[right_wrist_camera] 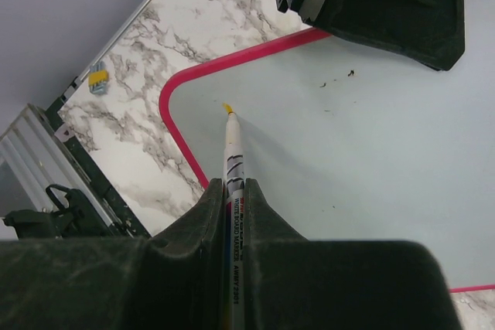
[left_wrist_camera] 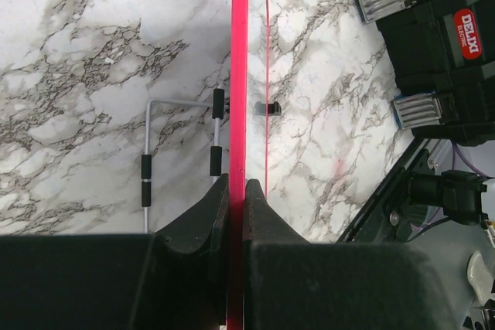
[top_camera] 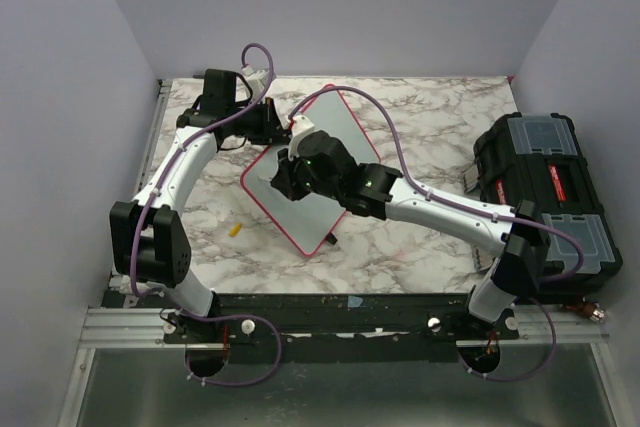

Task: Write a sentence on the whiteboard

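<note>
Yellow-tipped marker (right_wrist_camera: pixel 231 148) pinched in my right gripper (right_wrist_camera: pixel 233 188) sits poised at a corner of the whiteboard (right_wrist_camera: pixel 363 160) mid-way across the marble table (top_camera: pixel 430 127), my left gripper (left_wrist_camera: pixel 236 187) clamped on its red rim (left_wrist_camera: pixel 239 75); light pressure and slow strokes look wisest.

Along the barrel of the marker (right_wrist_camera: pixel 232 166) we read "WHITE BOARD MARKER" in small capitals; a finer line beside it is too small to make out. On the black toolbox (left_wrist_camera: pixel 441 106), a red oval badge (left_wrist_camera: pixel 469 32) bears white lettering, apparently "DELIXI", with a blurred line beneath.
</note>
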Controlling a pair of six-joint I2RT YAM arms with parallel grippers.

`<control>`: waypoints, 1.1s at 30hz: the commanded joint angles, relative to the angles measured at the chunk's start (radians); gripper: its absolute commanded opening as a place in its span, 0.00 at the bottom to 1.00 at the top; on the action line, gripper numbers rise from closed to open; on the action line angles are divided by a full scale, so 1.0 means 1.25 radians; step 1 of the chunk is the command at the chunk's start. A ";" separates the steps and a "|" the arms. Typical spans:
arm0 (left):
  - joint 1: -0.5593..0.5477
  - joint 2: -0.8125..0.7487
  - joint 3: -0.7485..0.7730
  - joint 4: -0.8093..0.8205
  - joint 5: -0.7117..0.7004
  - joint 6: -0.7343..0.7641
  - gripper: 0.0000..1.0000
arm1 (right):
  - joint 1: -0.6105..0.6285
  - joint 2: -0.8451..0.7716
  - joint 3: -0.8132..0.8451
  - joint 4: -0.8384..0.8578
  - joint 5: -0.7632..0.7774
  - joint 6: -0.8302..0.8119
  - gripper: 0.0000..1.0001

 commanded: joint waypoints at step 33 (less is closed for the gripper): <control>-0.012 -0.038 -0.004 0.023 -0.063 0.081 0.00 | 0.007 -0.081 -0.057 0.026 -0.008 0.037 0.01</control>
